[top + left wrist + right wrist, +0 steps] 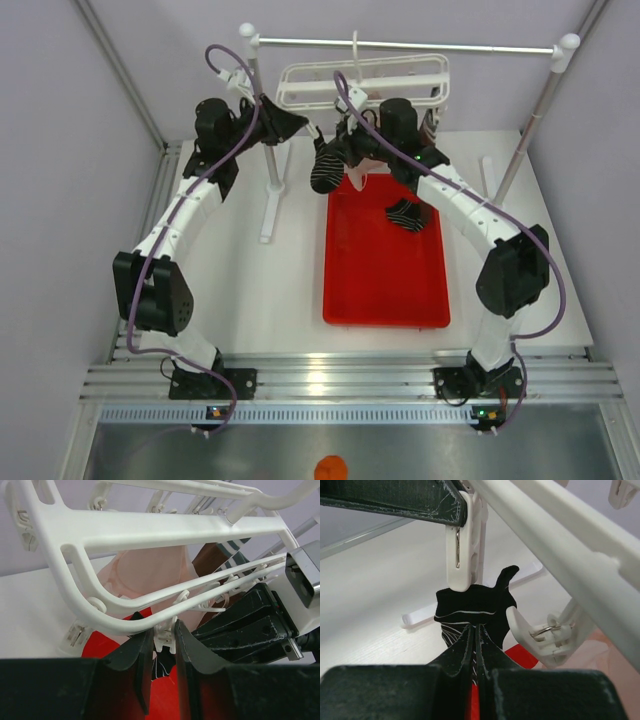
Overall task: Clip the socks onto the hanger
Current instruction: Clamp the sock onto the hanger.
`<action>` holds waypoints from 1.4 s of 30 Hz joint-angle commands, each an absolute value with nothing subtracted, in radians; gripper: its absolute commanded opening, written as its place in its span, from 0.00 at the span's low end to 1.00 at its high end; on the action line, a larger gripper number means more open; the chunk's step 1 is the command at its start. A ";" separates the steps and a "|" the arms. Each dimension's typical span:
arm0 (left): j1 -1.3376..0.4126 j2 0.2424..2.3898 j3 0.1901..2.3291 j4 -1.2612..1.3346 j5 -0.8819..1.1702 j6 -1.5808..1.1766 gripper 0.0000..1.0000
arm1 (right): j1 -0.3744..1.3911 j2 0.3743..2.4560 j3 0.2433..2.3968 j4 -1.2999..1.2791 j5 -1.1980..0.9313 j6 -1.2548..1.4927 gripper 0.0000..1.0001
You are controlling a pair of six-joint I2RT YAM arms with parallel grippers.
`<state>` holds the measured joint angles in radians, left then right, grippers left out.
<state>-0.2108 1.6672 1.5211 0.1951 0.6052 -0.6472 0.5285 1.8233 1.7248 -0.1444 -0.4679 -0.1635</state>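
The white hanger (365, 85) hangs from the crossbar; its frame (150, 527) fills the left wrist view. My left gripper (162, 630) is shut on one dangling white peg (167, 639), fingers pressing both its sides. My right gripper (475, 630) is shut on a black white-striped sock (470, 605) and holds it up with its top edge at the mouth of that peg (467, 545). The sock also shows in the top view (327, 168). A second black sock (405, 213) lies in the red tray. A brown sock with a striped cuff (220, 560) hangs from the hanger.
The red tray (385, 285) lies below the hanger at centre right. A white-posted stand with a metal crossbar (400, 44) spans the back. A pale pink fabric item (150, 575) hangs under the hanger. Grey walls close in both sides.
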 commanded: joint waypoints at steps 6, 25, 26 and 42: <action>-0.221 1.663 1.568 0.123 0.584 -0.565 0.00 | 0.549 1.821 1.805 -0.141 -0.466 -0.166 0.00; -0.232 1.675 1.592 0.091 0.594 -0.543 0.06 | 0.552 1.816 1.818 -0.109 -0.479 -0.161 0.00; -0.232 1.675 1.592 0.089 0.592 -0.545 0.09 | 0.552 1.815 1.815 -0.106 -0.480 -0.163 0.00; -0.190 1.568 1.514 0.313 0.679 -0.673 0.56 | 0.514 1.789 1.776 -0.101 -0.503 -0.169 0.00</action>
